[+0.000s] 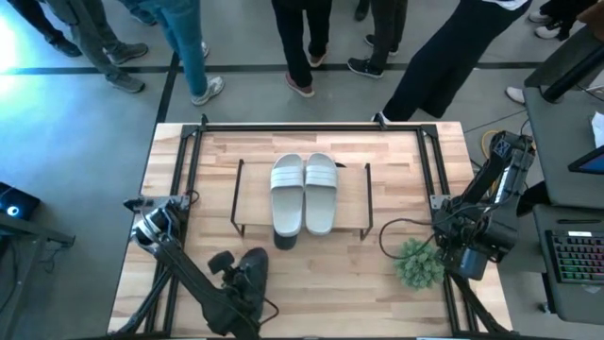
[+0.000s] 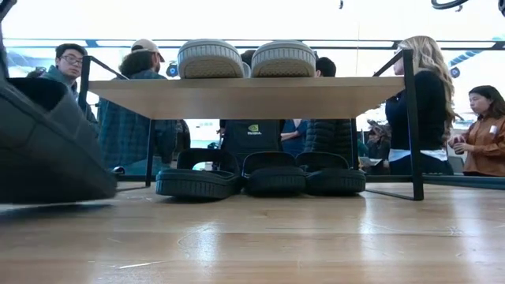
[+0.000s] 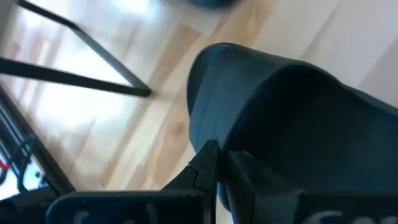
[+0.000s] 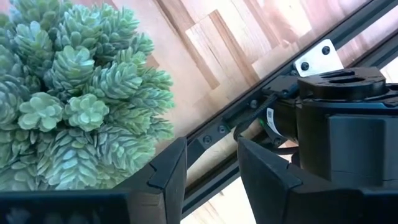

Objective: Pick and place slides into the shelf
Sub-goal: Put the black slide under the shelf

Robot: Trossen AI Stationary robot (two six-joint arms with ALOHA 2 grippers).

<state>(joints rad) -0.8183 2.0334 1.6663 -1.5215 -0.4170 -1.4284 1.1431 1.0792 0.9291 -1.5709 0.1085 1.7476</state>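
Note:
The shelf point(image 1: 349, 203) stands mid-table, its light-wood top board point(image 2: 245, 96) on thin black legs. Two pale slides point(image 1: 304, 194) lie side by side on the board. In the low view, three black slides point(image 2: 272, 175) rest on their soles in a row on the table under it. Another black slide point(image 2: 47, 146) is near the table's front left, with my left gripper point(image 1: 243, 276) shut on it. My right gripper point(image 4: 211, 180) is open at the table's right side, beside a green plant, with nothing between its fingers. My left gripper pinches a thin edge of the black slide point(image 3: 208, 134) between its two fingertips, coming down at a slant from above. Whether that edge belongs to the strap or the sole, I cannot tell. The slide point(image 3: 298, 124) hangs tilted, clear of the tabletop.
A small green artificial plant point(image 1: 417, 264) sits on the table near the front right, close to my right arm's base. Black frame rails point(image 1: 189, 170) run along the table's sides and far edge. Several people stand beyond the far edge. Bare wood lies in front of the shelf.

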